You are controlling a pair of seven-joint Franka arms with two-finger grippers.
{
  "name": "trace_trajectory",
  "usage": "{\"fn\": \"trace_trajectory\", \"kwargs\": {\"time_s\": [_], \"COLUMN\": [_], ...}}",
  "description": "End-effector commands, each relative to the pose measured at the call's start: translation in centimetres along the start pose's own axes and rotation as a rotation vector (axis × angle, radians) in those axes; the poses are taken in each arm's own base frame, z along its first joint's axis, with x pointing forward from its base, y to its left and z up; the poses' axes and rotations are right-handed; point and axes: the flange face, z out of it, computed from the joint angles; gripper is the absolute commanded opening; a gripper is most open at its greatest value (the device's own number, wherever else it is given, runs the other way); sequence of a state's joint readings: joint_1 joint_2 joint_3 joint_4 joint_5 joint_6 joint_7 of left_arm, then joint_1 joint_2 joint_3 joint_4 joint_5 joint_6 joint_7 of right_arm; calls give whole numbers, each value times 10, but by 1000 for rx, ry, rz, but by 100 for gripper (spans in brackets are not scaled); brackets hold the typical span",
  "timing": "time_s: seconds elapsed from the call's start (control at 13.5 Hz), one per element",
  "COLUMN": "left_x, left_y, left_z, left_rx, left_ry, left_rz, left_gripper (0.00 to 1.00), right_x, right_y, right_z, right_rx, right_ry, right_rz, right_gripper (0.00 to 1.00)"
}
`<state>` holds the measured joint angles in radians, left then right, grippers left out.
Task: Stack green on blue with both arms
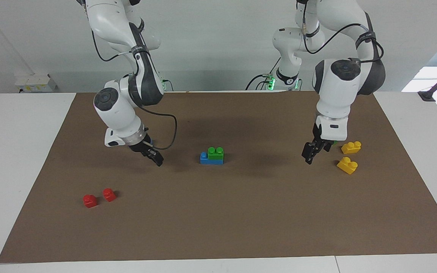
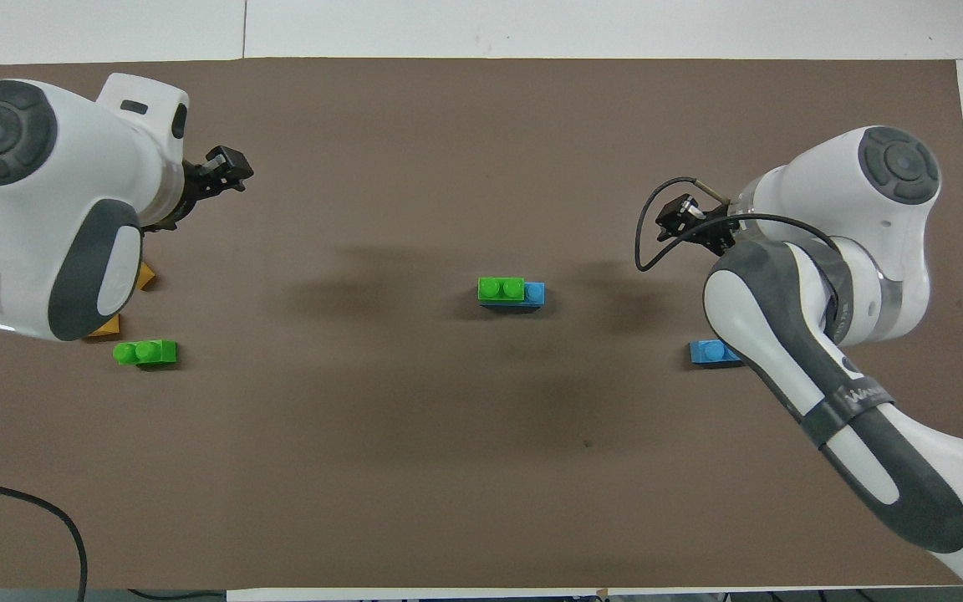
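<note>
A green brick (image 1: 216, 152) sits on a blue brick (image 1: 211, 159) at the middle of the brown mat; the pair also shows in the overhead view, green (image 2: 501, 288) on blue (image 2: 536, 293). My right gripper (image 1: 157, 159) hangs open and empty over the mat, off toward the right arm's end from the stack. My left gripper (image 1: 309, 155) hangs open and empty over the mat toward the left arm's end. A second green brick (image 2: 145, 352) lies near the left arm. A second blue brick (image 2: 711, 353) lies partly under the right arm.
Two yellow bricks (image 1: 351, 147) (image 1: 347, 165) lie beside the left gripper. Two red bricks (image 1: 89, 200) (image 1: 109, 194) lie toward the right arm's end, farther from the robots. The brown mat (image 1: 218, 227) covers most of the white table.
</note>
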<state>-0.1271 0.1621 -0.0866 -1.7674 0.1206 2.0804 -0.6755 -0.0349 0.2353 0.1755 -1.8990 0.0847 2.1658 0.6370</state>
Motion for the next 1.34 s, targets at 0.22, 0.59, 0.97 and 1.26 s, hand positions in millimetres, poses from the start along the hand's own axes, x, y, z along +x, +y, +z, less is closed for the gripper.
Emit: {"fn": "trace_trajectory", "kwargs": {"time_s": [0.22,0.59,0.97,1.26], "left_x": [15,10,-2,7], "left_y": [-79,-99,-106,-113], "left_z": [-70,-131,-159,-165], "left_rx": [-43,-22,-7,-28], "left_ry": [-61,-132,-235,-175], "left_rz": [254,371,378,439], "left_gripper": [100,100,100,100], "right_x": [54,60,9,-26], "right_y": [61,85,90,94], "right_z": [-26,-56,-171,-211], "right_rx": [-21,-37,-86,-110], "right_ry": [34,29,82,64], "right_rz": [-248,-312,-468,-505], "right_gripper": [94,94,94,94]}}
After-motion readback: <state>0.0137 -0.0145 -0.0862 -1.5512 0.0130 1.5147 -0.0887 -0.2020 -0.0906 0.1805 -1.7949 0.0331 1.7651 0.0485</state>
